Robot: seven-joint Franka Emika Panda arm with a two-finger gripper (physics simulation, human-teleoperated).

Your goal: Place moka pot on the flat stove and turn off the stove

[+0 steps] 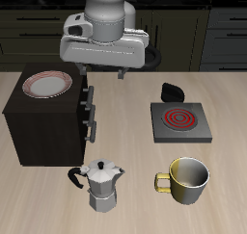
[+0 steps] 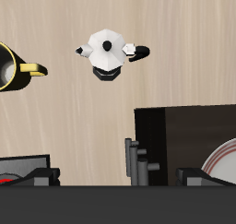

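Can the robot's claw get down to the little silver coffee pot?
Probably yes. The coffee pot stands alone near the table's front edge, nothing over it; the cabinet and mug sit apart from it.

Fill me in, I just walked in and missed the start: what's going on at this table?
Nothing is being handled yet. The gripper hangs above the table with nothing between its fingers. The moka pot stands untouched near the table's front edge, beside the yellowish-green mug. The flat stove sits farther back with its burner rings glowing red and nothing on it. A dark wooden cabinet with a plate on top stands to one side.
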